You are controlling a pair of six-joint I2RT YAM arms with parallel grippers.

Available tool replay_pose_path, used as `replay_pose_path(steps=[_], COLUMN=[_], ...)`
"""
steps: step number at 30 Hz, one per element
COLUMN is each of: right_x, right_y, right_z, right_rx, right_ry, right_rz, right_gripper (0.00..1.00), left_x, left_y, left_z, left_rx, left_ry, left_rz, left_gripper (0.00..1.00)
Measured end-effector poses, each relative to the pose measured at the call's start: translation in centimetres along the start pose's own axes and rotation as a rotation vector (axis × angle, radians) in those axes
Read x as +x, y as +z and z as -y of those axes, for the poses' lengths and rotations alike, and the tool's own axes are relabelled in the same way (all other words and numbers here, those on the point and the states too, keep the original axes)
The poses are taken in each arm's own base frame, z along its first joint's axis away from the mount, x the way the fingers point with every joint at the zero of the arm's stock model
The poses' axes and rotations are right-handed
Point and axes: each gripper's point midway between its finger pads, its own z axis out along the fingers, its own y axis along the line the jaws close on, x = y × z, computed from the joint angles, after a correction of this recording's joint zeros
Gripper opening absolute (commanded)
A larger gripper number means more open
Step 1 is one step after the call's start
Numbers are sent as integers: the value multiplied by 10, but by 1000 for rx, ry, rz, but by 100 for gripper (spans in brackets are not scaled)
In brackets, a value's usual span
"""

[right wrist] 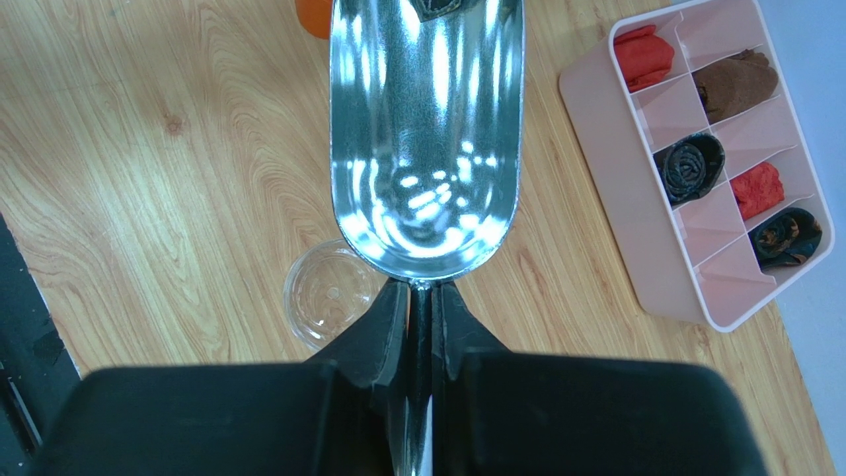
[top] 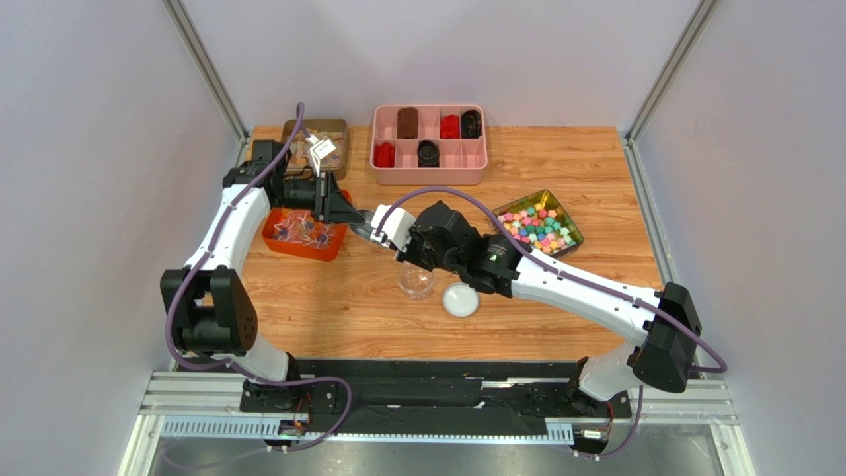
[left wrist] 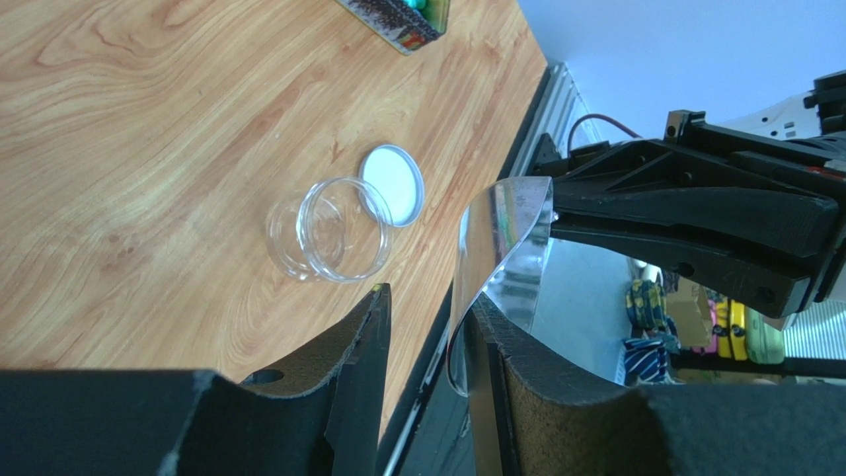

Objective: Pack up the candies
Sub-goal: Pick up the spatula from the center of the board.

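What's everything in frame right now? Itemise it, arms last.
candies: many, pink/blue/purple wrappers, in orange tray
orange tray: 1, orange, left side of table
blocky candies: many, mixed bright colours, in green tray
green tray: 1, yellow-green, right side
brown tray: 1, brown, far left corner; contents unclear
pink box: 1, pink, divided, far centre
rolled items: 5, two red, one brown, two dark, in pink box
jar: 1, clear, open and empty, mid-table
lid: 1, white, beside jar
scoop: 1, silver, empty, held above table
table: 1, wood
left gripper: open, at scoop's front edge
right gripper: shut on scoop's handle
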Motion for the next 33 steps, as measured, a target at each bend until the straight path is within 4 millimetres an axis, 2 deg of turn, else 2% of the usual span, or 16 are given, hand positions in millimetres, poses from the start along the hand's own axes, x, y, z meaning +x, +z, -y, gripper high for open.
replay_pose_path(steps=[2, 3, 5, 6, 11, 14, 17, 19, 21, 26, 31, 33], right_x=[1, 1, 0, 0, 2, 5, 11, 16, 22, 26, 20, 20], right_y=[0, 0, 0, 0, 1, 2, 3, 3, 1, -11, -27, -31], right_z=[0, 0, 0, 0, -1, -2, -4, -5, -6, 1, 11, 14], right_rx=[-2, -1, 0, 1, 1, 0, -3, -6, -5, 11, 32, 37], right_ry=[-2, -2, -3, -4, -5, -6, -10, -16, -26, -44, -52, -52], right_rz=[-4, -4, -2, -1, -4, -9, -21, -30, -43, -45, -20, -16], right_gripper=[0, 0, 0, 0, 0, 0, 0, 0, 0, 0, 0, 0], left_x=[2, 2, -3, -8, -44, -57, -63, -66, -65, -61, -51, -47], left_y=[0, -1, -3, -5, -22, -34, -50, -64, -79, -112, -137, -143], left_z=[-1, -1, 0, 2, 26, 39, 39, 26, 5, -77, -160, -181], left_rx=[-7, -12, -28, -34, -64, -97, -179, -277, -391, -672, -845, -897], left_ry=[-1, 2, 25, 46, 199, 271, 320, 347, 349, 293, 188, 171], left_rz=[-12, -16, -21, -20, 26, 62, 102, 135, 156, 140, 89, 73], left_gripper=[52, 60, 69, 78, 98, 99, 99, 99, 99, 99, 99, 99])
